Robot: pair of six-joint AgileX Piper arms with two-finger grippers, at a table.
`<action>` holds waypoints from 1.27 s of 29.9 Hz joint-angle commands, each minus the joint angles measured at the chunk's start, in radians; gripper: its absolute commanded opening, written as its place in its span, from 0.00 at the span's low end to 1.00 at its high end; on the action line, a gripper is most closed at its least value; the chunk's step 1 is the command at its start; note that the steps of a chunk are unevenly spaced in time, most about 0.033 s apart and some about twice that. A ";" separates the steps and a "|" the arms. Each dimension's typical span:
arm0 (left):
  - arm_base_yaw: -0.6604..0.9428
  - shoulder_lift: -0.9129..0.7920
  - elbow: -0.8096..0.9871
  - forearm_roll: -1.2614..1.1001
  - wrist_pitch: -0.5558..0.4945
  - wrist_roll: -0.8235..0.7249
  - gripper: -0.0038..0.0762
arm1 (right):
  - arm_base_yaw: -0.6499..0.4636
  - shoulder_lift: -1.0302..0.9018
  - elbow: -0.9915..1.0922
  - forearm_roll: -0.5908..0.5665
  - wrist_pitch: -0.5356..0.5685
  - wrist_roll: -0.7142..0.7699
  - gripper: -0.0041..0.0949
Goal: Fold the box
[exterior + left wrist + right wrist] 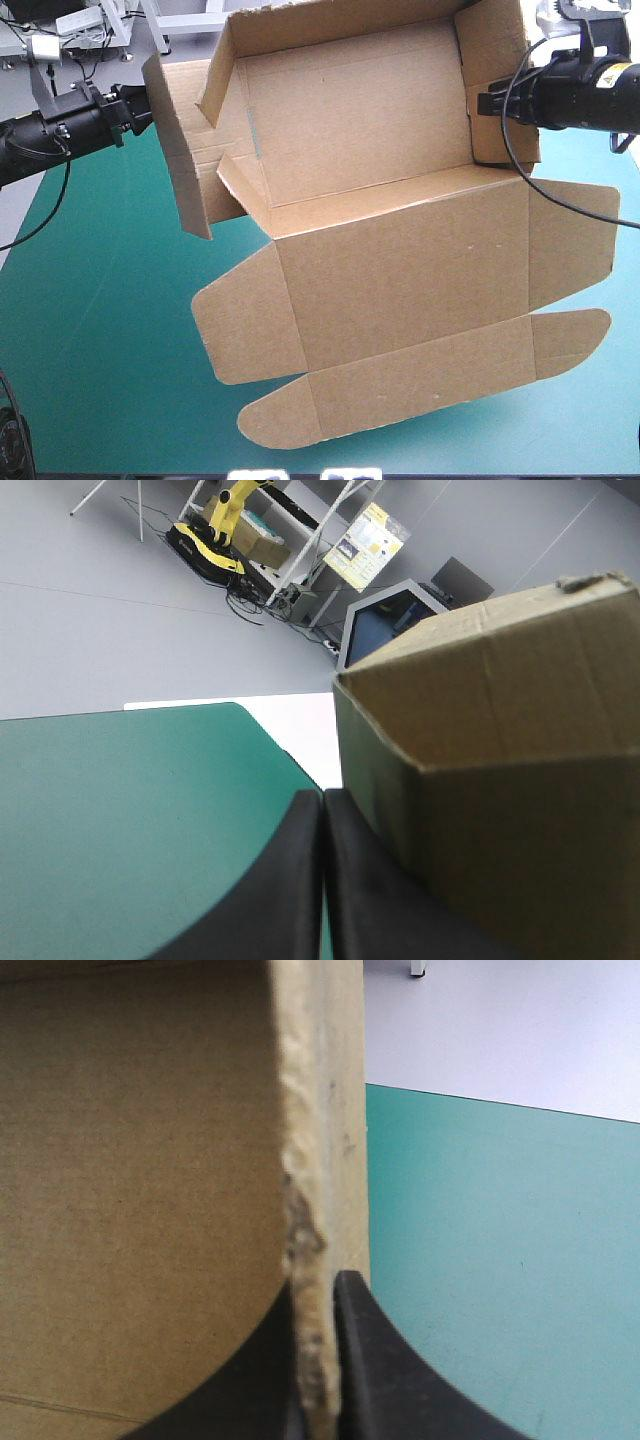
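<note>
The brown box [360, 140] is held up in the air over the far middle of the table, walls raised, lid panel [400, 280] and its flaps hanging in the air toward the near edge. My right gripper [482, 103] is shut on the box's right wall [495, 50]; in the right wrist view the board's edge [320, 1110] runs between the black fingers [315, 1295]. My left gripper [148, 108] is at the outside of the left wall [185, 150]. Its fingers [322, 810] meet in a point with no board between them, and the box corner [500, 760] stands just beside one finger.
Teal-green cover [100, 330] lies bare on the left and along the near right. The lid's rounded tuck flaps [280, 415] reach toward the table's near edge. The left wall leans outward over the cover.
</note>
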 commanded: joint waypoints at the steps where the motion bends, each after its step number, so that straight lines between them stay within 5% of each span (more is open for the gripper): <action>1: -0.009 -0.051 -0.033 -0.039 0.066 -0.038 0.03 | -0.008 -0.012 -0.019 0.054 -0.106 0.010 0.03; 23: -0.125 -0.057 -0.033 0.088 0.065 -0.086 0.05 | -0.007 0.088 -0.019 0.113 -0.154 -0.018 0.03; 29: -0.125 -0.057 -0.033 0.089 0.065 -0.086 0.22 | -0.007 0.111 -0.019 0.116 -0.162 -0.018 0.03; 35: -0.125 -0.057 -0.033 0.081 0.065 -0.086 0.52 | -0.007 0.124 -0.019 0.114 -0.173 -0.020 0.03; 38: -0.125 -0.057 -0.033 0.075 0.065 -0.086 0.55 | -0.007 0.124 -0.019 0.114 -0.182 -0.020 0.03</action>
